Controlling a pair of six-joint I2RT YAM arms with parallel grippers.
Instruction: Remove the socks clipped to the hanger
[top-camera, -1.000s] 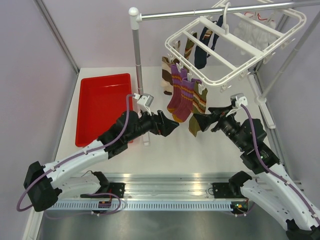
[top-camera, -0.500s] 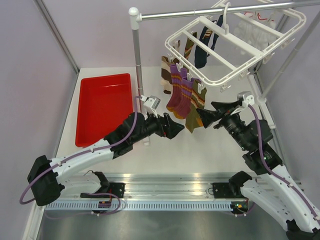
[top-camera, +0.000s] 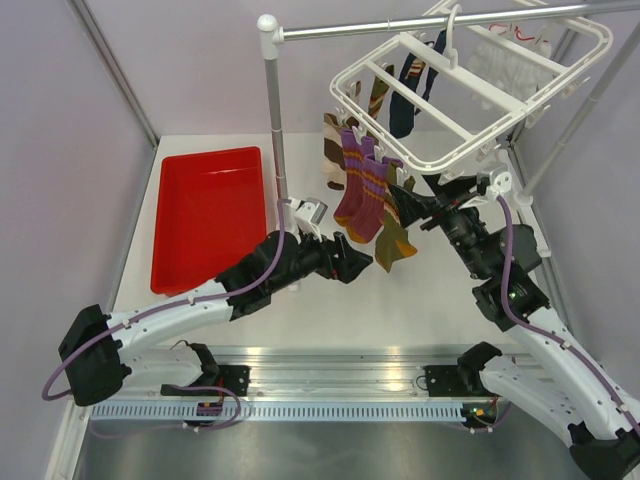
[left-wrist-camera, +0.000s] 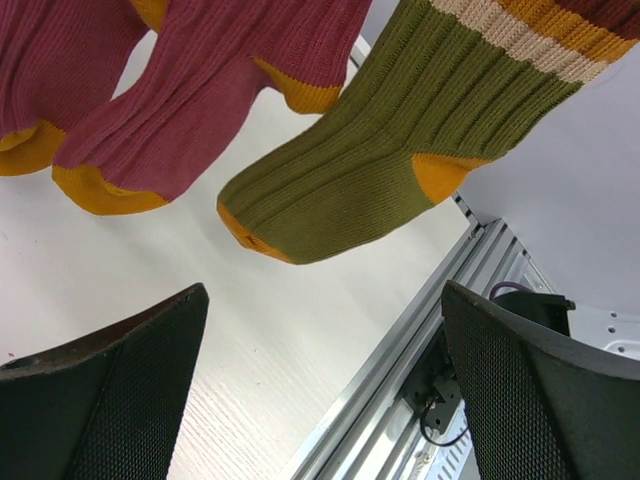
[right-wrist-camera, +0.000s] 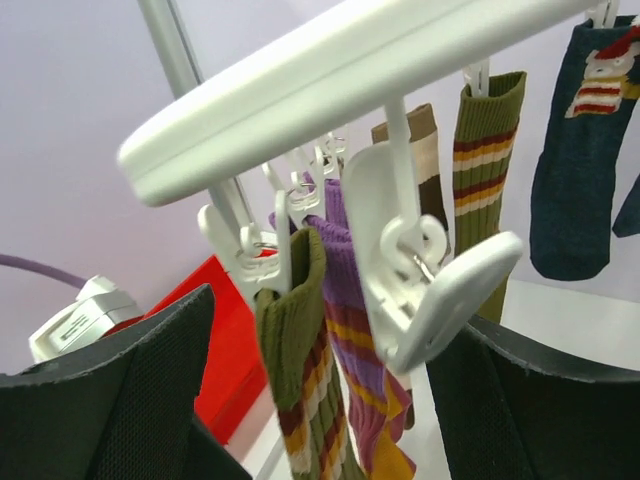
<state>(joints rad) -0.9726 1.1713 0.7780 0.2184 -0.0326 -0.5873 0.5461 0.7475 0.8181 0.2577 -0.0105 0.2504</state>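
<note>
The white hanger (right-wrist-camera: 350, 60) hangs from a metal pole (top-camera: 400, 22) over the far right of the bench (top-camera: 330, 310), with the socks (top-camera: 358, 190) clipped to it. The left jaws are wide open just under the toe of 1 olive sock (left-wrist-camera: 370, 150), not touching it. The right jaws are open too, with 1 white clip (right-wrist-camera: 430, 290) between them, beside an olive sock's cuff.

2 white/blk arms (top-camera: 145, 330), purple cables (top-camera: 502, 255), blk mesh-textured fingers (left-wrist-camera: 110, 400)
</note>
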